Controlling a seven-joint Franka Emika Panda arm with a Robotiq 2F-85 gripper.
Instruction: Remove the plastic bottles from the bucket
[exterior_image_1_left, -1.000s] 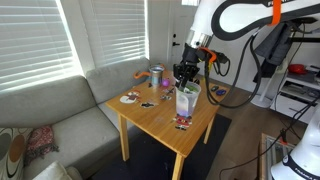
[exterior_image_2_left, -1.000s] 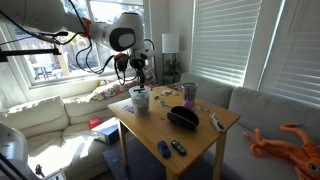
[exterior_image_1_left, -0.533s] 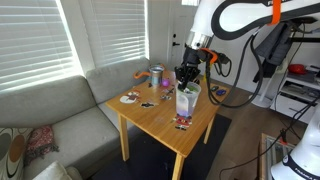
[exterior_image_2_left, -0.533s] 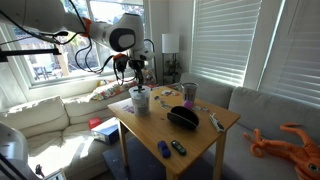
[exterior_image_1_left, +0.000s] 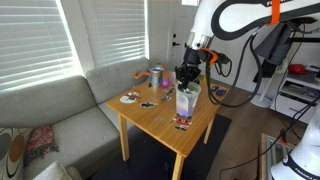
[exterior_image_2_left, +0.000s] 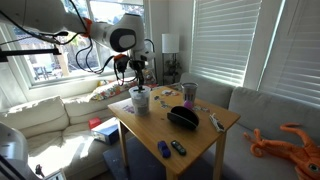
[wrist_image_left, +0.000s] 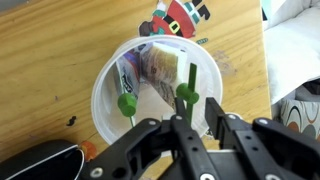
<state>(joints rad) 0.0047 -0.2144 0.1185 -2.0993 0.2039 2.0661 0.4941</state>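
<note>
The bucket (wrist_image_left: 104, 85) is a whitish translucent tub standing on the wooden table, seen in both exterior views (exterior_image_1_left: 187, 101) (exterior_image_2_left: 140, 99). Inside it lean the plastic bottles: one with a purplish-yellow label (wrist_image_left: 160, 65) and one with a tan label (wrist_image_left: 128, 76). Two green caps (wrist_image_left: 127, 102) (wrist_image_left: 186, 93) point up toward me. My gripper (wrist_image_left: 198, 113) hangs straight over the bucket's rim (exterior_image_1_left: 185, 75) (exterior_image_2_left: 139, 80). Its jaws stand a narrow gap apart, with the right-hand green cap and its thin neck in that gap, close to one finger (wrist_image_left: 181, 118).
A Santa figure (wrist_image_left: 180, 15) lies beside the bucket, and a black object (wrist_image_left: 40, 160) sits near it. A grey can (exterior_image_1_left: 157, 76), a black bowl-like thing (exterior_image_2_left: 182, 117) and small items (exterior_image_2_left: 170, 148) share the table. Sofas flank it.
</note>
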